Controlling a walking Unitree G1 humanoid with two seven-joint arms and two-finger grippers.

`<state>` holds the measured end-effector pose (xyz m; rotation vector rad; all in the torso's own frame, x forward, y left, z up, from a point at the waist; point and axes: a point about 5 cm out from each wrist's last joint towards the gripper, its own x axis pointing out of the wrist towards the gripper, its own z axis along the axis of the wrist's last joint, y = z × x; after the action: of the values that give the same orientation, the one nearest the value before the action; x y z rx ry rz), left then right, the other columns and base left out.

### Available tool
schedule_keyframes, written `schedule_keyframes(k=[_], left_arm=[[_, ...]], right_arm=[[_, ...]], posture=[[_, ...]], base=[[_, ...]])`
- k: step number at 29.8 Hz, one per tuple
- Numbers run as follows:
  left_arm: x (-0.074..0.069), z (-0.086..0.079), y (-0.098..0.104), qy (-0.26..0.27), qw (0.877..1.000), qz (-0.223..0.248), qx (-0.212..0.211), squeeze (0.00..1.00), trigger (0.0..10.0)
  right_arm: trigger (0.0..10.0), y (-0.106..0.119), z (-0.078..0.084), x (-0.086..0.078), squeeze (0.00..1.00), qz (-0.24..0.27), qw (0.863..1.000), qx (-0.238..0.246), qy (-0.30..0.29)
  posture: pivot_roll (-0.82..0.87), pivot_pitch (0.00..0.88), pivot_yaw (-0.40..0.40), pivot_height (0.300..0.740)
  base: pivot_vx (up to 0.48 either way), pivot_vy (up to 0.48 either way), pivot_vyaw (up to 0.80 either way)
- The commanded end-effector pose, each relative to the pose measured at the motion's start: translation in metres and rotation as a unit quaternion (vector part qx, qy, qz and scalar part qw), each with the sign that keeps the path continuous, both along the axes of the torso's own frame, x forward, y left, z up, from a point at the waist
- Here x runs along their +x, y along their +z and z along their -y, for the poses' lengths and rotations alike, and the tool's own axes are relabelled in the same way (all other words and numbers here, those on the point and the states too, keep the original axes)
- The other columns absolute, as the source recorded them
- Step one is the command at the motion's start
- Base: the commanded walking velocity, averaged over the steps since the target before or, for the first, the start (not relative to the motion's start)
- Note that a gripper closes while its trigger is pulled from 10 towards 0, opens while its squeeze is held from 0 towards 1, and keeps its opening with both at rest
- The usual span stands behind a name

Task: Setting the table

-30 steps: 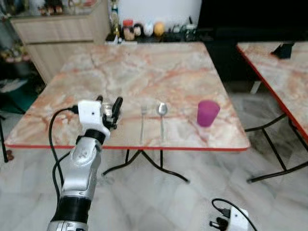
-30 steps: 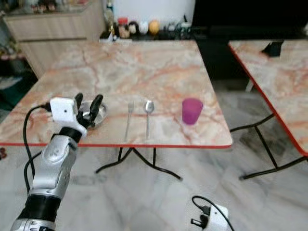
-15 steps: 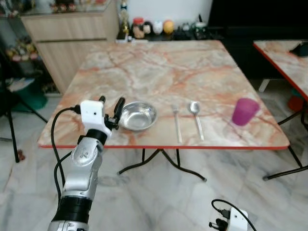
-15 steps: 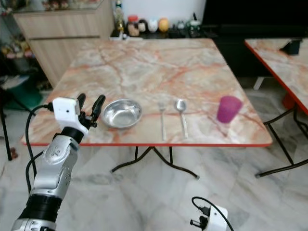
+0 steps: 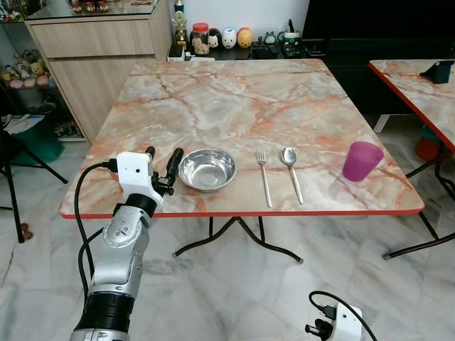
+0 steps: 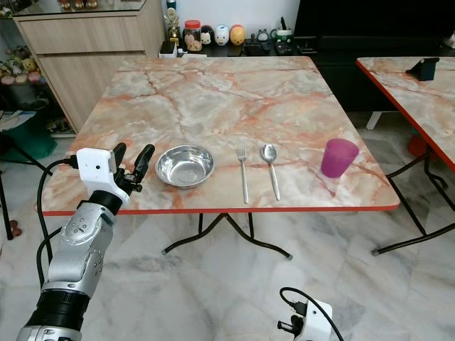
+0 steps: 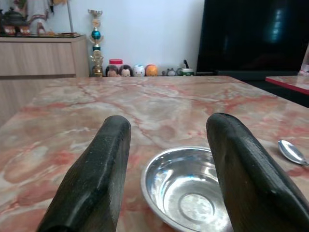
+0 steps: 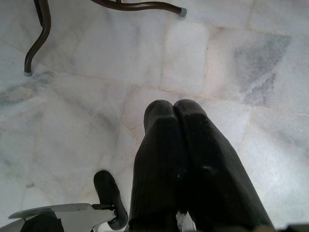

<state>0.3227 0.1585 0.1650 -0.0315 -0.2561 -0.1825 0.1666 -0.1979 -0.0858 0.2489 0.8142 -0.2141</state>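
The setting looks nearly complete: beside the steel bowl (image 5: 206, 169) fork (image 5: 264, 181), spoon (image 5: 291, 172) and purple cup (image 5: 361, 160) are laid on the worktop (image 5: 234, 92), left hand (image 5: 163, 162) held spread and empty

So the worktop (image 5: 234, 92) is a square slab in pink-orange marble pattern with a red rim, sitting on black curved metal legs over a pale marble tile floor (image 5: 234, 298). Everything on it is lined up along the near edge: a shiny steel bowl (image 5: 207, 169) toward the near left corner, then a fork (image 5: 264, 177) and a spoon (image 5: 291, 172) lying side by side just apart, handles pointing at the near edge, and a purple cup (image 5: 362, 161) standing upright near the right corner. The bowl looks empty. A second matching worktop (image 5: 419, 89) stands off to the right, with a small dark object (image 5: 439, 71) on it.
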Motion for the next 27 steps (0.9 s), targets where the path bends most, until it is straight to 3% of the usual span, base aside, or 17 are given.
schedule_keyframes(k=[1, 10, 21, 27], left_arm=[[-0.001, -0.001, -0.001, -0.002, 1.000, -0.006, 0.003, 0.00, 10.0], [-0.001, 0.000, -0.001, -0.008, 1.000, -0.010, 0.001, 0.00, 10.0], [-0.001, 0.002, -0.001, -0.011, 1.000, -0.009, 0.003, 0.00, 10.0], [-0.001, -0.001, -0.002, -0.004, 1.000, -0.014, 0.005, 0.00, 10.0]], right_arm=[[10.0, 0.001, -0.002, 0.003, 0.00, 0.007, 1.000, 0.002, 0.000], [10.0, 0.004, -0.012, 0.009, 0.00, 0.022, 1.000, 0.003, 0.005], [10.0, 0.005, -0.011, 0.010, 0.00, 0.027, 1.000, 0.004, 0.005], [10.0, 0.001, -0.006, 0.003, 0.00, 0.012, 1.000, 0.005, 0.003]], posture=[[0.05, 0.000, 0.001, 0.736], [0.05, 0.000, 0.002, 0.736], [0.05, 0.000, 0.001, 0.736], [0.05, 0.000, 0.000, 0.736]], base=[[0.000, 0.000, 0.00], [0.357, 0.000, 0.00], [0.363, 0.000, 0.00], [0.000, 0.000, 0.00]])
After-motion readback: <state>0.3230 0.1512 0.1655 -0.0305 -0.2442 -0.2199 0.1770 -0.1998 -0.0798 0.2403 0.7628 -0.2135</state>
